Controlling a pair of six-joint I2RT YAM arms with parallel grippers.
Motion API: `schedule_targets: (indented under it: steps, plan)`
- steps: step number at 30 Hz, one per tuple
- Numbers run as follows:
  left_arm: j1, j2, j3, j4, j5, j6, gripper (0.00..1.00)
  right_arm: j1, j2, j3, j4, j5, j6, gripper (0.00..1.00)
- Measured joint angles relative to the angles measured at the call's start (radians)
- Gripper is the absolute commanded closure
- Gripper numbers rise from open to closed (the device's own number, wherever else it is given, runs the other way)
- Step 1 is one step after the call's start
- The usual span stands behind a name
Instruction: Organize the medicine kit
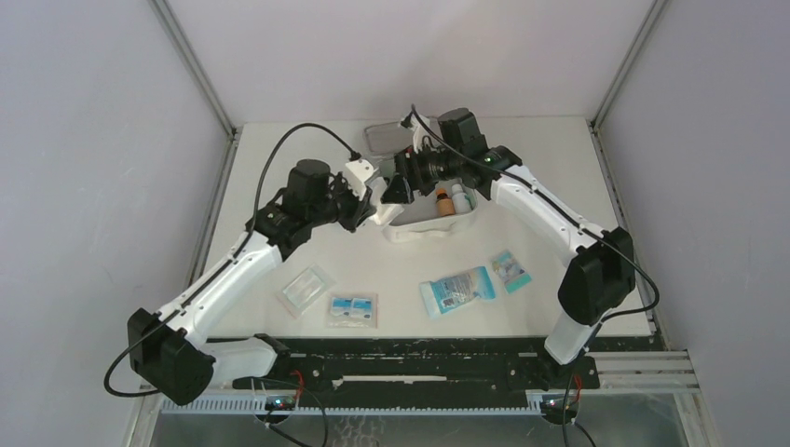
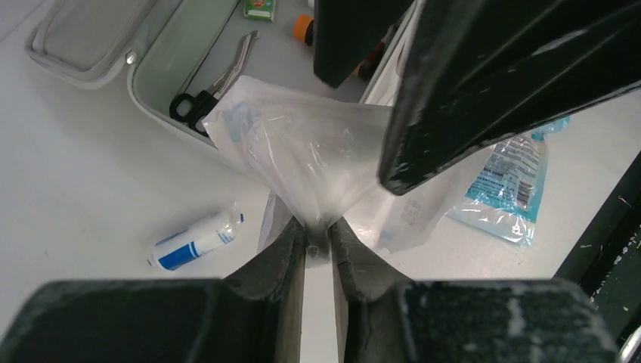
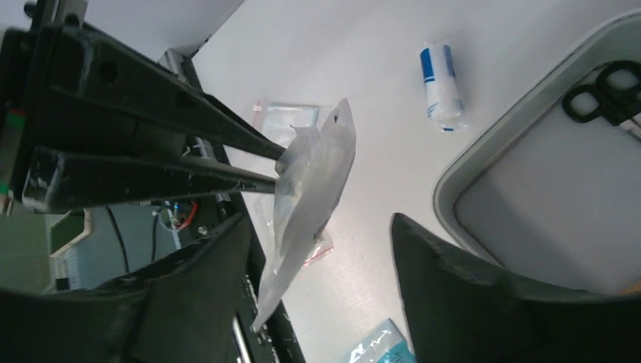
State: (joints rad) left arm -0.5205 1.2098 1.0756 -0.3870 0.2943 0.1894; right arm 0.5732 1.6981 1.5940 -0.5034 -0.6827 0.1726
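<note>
The left gripper is almost closed, pinching one end of a clear plastic bag lifted off the table. The right gripper stands wide open, its fingers either side of that bag, gripping nothing. The medicine kit lies open near the middle of the table's far edge.

Glossy clear plastic pouch, matt white table, smooth grey-lined medicine kit.

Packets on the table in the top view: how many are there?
4: clear packet left, two-square packet beside it, large blue packet, small blue packet right. More may be hidden.
</note>
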Motion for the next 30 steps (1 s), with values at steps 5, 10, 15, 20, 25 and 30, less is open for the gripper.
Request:
schedule_targets:
  steps: [5,10,15,20,25,30]
  plan:
    - [-0.040,0.000,0.000,0.012,-0.032,-0.006,0.79,-0.001,0.014,-0.003,0.024,-0.038,0.042,0.60]
    - [-0.050,0.000,0.000,0.013,-0.061,-0.006,0.77,-0.003,0.024,-0.003,0.030,-0.053,0.051,0.76]
    - [-0.050,0.000,0.000,0.017,-0.076,-0.008,0.50,-0.011,0.026,0.000,0.013,-0.049,0.025,0.91]
    - [-0.050,-0.008,0.000,0.016,-0.084,0.003,0.20,-0.033,0.026,0.042,-0.041,-0.020,-0.049,0.95]
    - [-0.031,-0.063,0.000,-0.011,-0.080,0.025,0.06,-0.076,0.026,0.105,-0.093,0.042,-0.206,0.97]
    - [0.091,-0.107,0.001,-0.020,-0.032,0.027,0.00,-0.086,0.026,0.134,-0.142,0.168,-0.451,1.00]
